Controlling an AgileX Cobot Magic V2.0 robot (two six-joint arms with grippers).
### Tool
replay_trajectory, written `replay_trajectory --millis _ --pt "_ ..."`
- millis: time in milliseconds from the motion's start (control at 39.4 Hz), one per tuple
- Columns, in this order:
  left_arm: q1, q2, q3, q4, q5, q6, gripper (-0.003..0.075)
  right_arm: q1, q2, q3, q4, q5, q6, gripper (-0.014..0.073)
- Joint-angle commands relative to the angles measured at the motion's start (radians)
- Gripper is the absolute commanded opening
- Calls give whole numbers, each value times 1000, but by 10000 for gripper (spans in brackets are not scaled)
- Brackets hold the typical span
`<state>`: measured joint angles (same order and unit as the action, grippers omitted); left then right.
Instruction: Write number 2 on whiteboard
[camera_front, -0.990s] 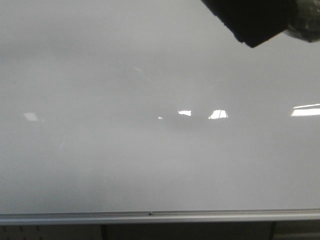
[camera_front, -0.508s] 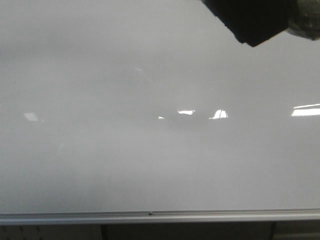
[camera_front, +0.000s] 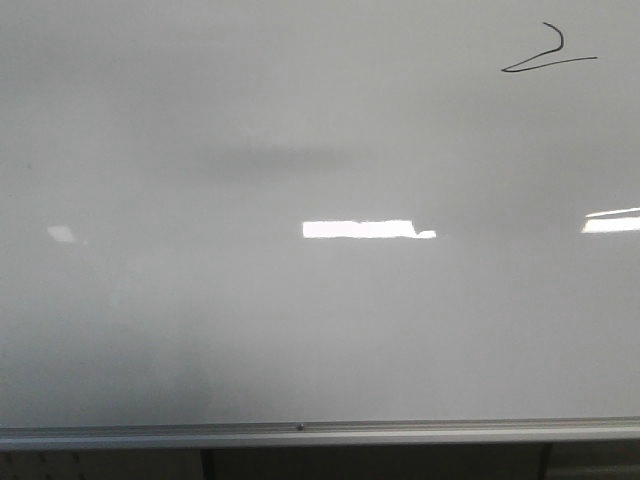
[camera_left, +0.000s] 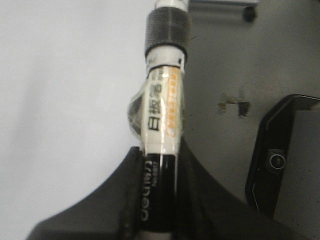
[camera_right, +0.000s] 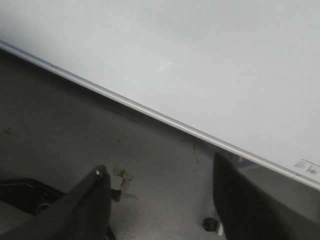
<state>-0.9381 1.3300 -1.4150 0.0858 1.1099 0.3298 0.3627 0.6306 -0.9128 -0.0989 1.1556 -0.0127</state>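
Black number 2 (camera_front: 548, 52) at the whiteboard (camera_front: 300, 330) upper right.

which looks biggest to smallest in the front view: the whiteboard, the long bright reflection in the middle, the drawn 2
1. Glossy white-grey whiteboard, filling nearly the view.
2. Long bright rectangular light reflection.
3. Thin black marker-drawn number 2, slightly shorter across than the reflection; close, but the 2 looks smaller.

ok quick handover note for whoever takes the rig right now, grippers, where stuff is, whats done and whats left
Left gripper: shut on the marker, held off the board.
Right gripper: open, empty, beside the whiteboard's frame edge.
The number 2 is drawn at the upper right of the whiteboard.
Done: the writing looks complete.
Left: probably only parking the marker; neither arm shows in the front view.
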Motion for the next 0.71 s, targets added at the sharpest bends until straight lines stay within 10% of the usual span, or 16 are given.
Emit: replay_trajectory --millis 0,686 --pt "3 -95 1 195 -17 -248 9 -7 -11 3 -34 -79 87 467" --pt "82 -517 468 802 -148 -1107 10 -7 -13 30 -36 -164 94 467"
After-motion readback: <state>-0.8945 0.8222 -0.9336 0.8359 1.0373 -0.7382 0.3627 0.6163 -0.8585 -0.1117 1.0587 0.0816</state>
